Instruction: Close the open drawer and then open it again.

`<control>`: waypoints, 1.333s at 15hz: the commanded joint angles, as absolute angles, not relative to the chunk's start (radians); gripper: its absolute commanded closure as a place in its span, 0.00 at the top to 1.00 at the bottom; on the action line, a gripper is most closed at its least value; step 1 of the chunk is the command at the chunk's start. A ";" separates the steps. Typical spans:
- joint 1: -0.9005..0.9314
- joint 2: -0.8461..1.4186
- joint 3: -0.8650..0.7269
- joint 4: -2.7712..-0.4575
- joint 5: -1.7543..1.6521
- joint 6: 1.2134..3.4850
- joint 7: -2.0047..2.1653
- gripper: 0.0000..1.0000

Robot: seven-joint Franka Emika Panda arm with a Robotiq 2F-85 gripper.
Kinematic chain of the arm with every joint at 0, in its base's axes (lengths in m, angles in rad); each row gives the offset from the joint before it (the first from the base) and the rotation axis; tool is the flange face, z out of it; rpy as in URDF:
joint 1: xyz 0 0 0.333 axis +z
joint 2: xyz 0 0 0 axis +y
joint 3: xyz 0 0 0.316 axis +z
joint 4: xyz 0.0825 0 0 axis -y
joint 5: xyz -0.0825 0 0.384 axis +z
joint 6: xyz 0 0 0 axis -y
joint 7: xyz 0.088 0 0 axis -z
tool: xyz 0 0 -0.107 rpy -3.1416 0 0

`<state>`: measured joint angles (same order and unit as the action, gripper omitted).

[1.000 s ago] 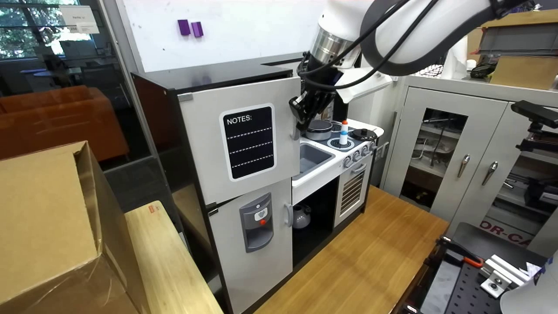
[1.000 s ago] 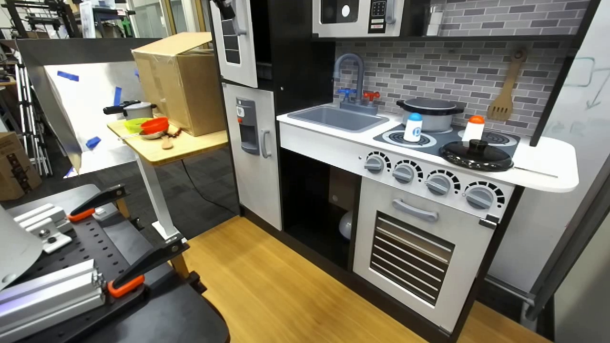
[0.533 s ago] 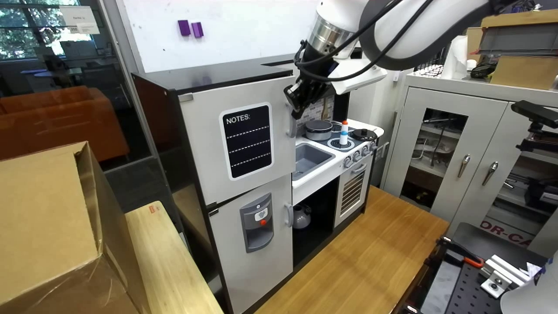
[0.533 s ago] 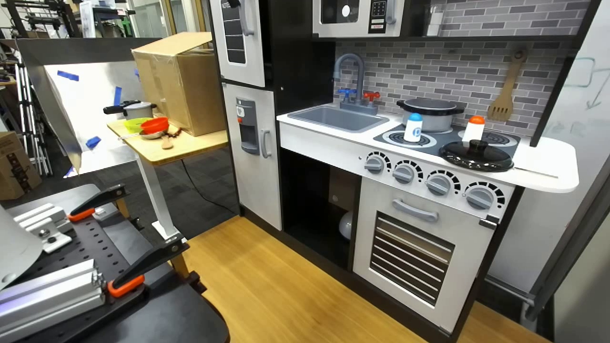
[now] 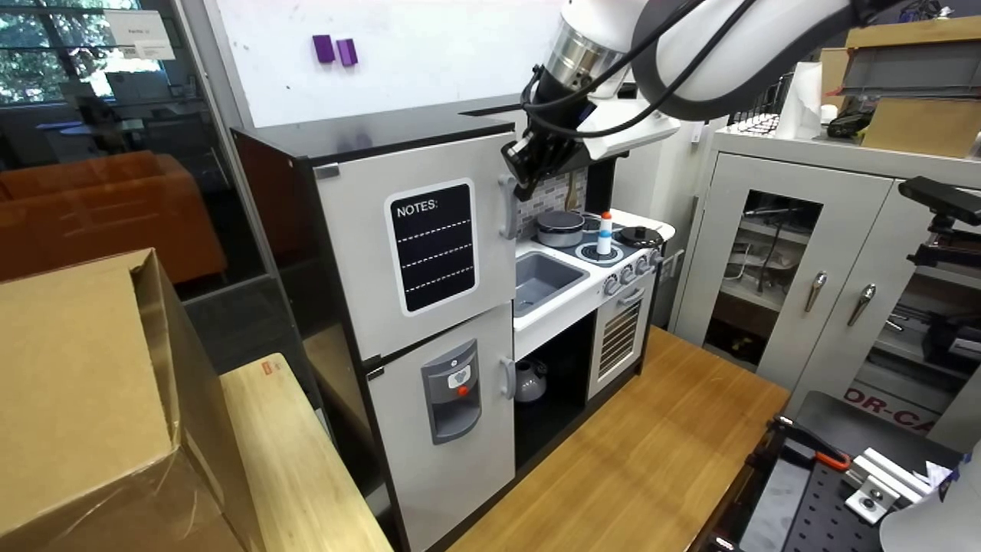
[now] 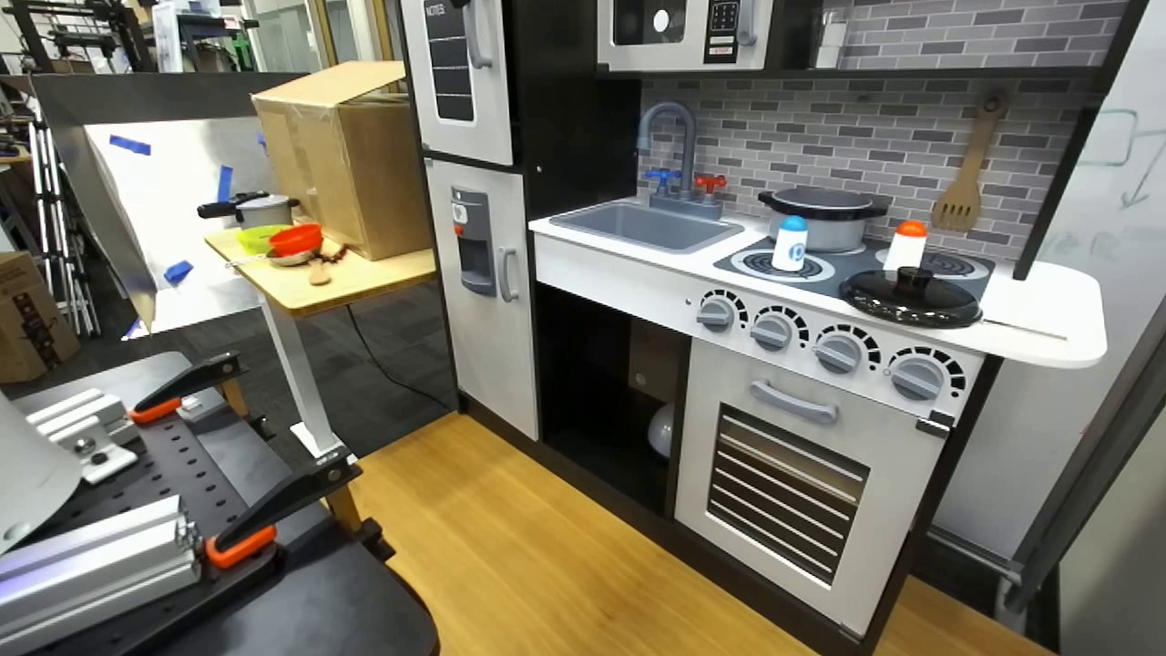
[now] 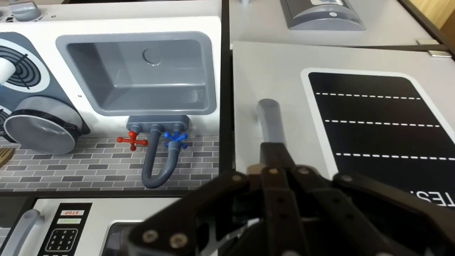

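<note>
The tool (image 7: 275, 154) is fully closed, gripping nothing visible, just beside the grey bar handle (image 7: 271, 121); whether they touch cannot be told. The handle belongs to the upper toy-fridge door (image 7: 291, 89) with the NOTES board (image 7: 376, 110), almost flush above the dispenser door (image 5: 460, 471). Farther off lie the grey sink (image 7: 209, 71) and faucet (image 7: 151, 156).

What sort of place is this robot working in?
Most likely a robotics lab or research office, though no sign names it: a robot arm stands over a child-style toy kitchen, with a whiteboard behind.
</note>
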<state>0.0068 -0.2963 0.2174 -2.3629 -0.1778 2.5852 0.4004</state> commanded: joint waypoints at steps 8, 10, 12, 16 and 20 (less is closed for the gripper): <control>-0.017 -0.208 0.224 -2.242 -0.282 2.585 0.455 0.00; -0.014 -0.210 0.224 -2.242 -0.287 2.578 0.456 0.00; -0.012 -0.219 0.223 -2.250 -0.286 2.579 0.457 0.00; 0.003 -0.250 0.215 -2.279 -0.254 2.575 0.430 0.13; 0.007 -0.268 0.218 -2.283 -0.252 2.575 0.429 0.33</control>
<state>0.0061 -0.2677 0.2193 -2.2836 -0.2548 2.5760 0.4331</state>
